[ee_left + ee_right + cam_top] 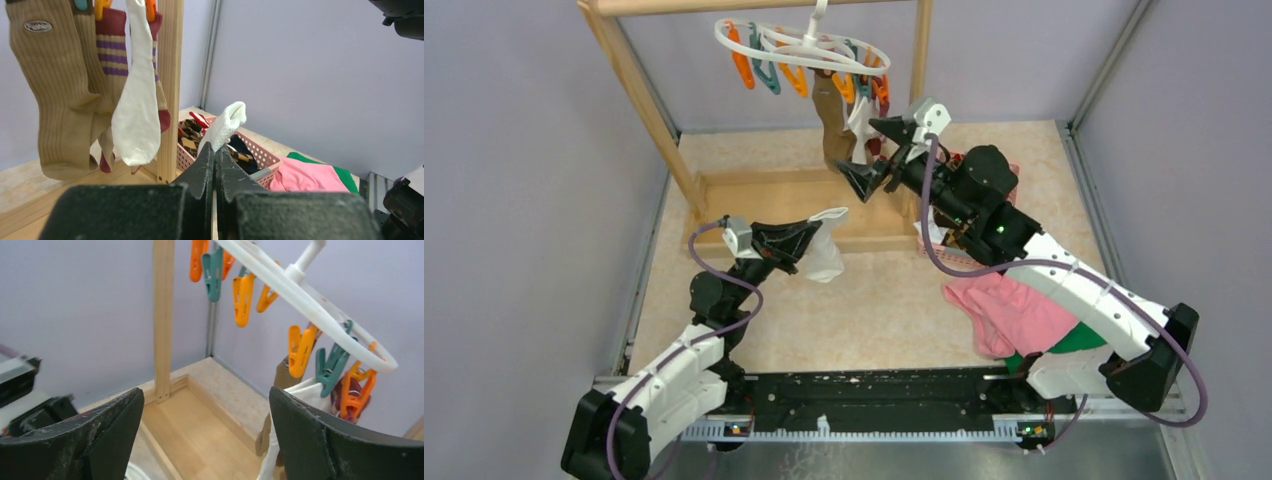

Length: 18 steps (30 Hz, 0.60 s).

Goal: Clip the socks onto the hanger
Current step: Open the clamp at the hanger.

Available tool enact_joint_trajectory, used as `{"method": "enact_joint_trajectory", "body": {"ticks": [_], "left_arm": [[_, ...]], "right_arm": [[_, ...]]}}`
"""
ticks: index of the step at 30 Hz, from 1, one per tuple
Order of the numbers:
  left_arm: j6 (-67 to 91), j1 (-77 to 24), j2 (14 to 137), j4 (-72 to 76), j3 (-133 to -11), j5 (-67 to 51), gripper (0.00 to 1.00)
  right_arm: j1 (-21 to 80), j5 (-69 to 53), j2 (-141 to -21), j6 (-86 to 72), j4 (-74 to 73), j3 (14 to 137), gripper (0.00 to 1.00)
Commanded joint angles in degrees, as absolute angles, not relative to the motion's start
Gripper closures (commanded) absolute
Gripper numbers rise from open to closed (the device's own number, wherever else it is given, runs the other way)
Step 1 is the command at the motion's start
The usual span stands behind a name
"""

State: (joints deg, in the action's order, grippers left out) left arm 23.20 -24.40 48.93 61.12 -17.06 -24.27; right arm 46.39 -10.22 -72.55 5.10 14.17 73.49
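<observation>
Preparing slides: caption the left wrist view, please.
Left gripper, jaws shut on a white textured fabric sock, before an olive-brown ribbed sock, a tan maroon-striped sock and a plain white sock hanging.

Bright, even light; soft shadows

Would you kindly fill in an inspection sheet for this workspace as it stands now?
Surface: beige speckled tabletop; wooden rack frame stands at the back.
Job's things: white plastic oval hanger with orange and teal clips hangs from the rack; olive-brown ribbed sock, tan maroon-striped sock and hung white sock are clipped on; more socks in a pink perforated basket.
Clutter: pink cloth and green cloth, front right.
Grippers: left gripper shut on a loose white sock; right gripper open, empty, near the hanger.
Cables: purple cables loop along both arms.
Surroundings: plain lavender walls.
</observation>
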Motion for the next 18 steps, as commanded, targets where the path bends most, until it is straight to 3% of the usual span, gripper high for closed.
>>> {"method": "enact_joint_trajectory", "body": {"ticks": [1, 6, 10, 14, 18], "left_arm": [[21.27, -24.17, 45.82, 59.86, -15.56, -21.55, 1.0], [21.85, -24.1, 45.24, 59.12, -14.94, -21.23, 1.0], [21.91, -24.08, 45.61, 58.97, -14.79, -21.55, 1.0], [21.15, -24.0, 45.71, 59.02, -14.43, -20.87, 1.0], [20.94, -23.84, 45.25, 58.61, -14.33, -21.2, 1.0]], "right_arm": [[52.55, 13.86, -76.63, -1.16, 8.66, 80.85, 0.02], [56.85, 35.68, -88.12, -12.44, -7.74, 100.85, 0.01], [58.34, 43.8, -94.45, -15.84, -13.89, 111.0, 0.01], [60.21, 54.52, -99.25, -9.42, -14.53, 118.78, 0.02], [60.3, 58.71, -102.27, -4.63, -14.66, 122.38, 0.1]]}}
